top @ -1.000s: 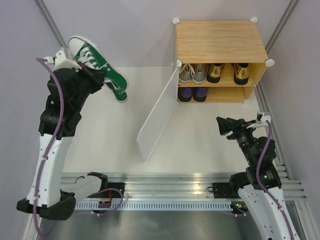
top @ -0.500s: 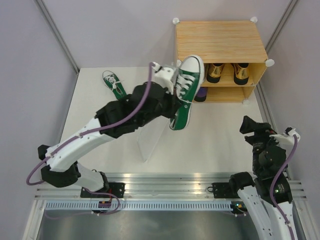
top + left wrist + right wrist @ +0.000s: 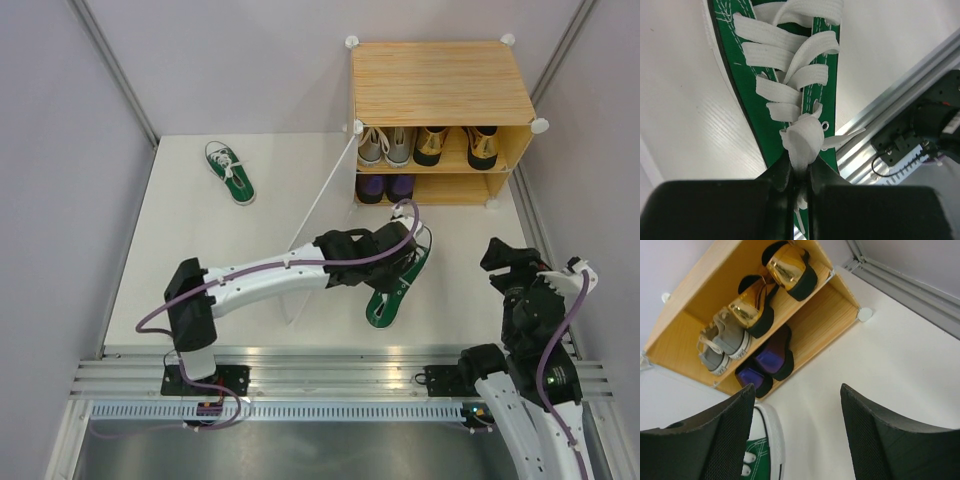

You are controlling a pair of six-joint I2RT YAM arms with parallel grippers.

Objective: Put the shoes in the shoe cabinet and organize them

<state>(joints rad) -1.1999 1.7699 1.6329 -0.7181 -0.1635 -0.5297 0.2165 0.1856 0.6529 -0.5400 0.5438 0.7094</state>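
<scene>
Bright, even, diffuse light from above; faint, soft shadows on white table (image 3: 200, 240). Specular glare on gold shoes (image 3: 782, 270). Overhead view sharp; wrist views wide-angle, nearest fingers (image 3: 777, 177) dark, blurred.

Top/wrist cams, common green sneaker (image 3: 383, 308)

Left hand (image 3: 800, 172) pinched tight, right hand (image 3: 797, 405) wide apart.
</scene>
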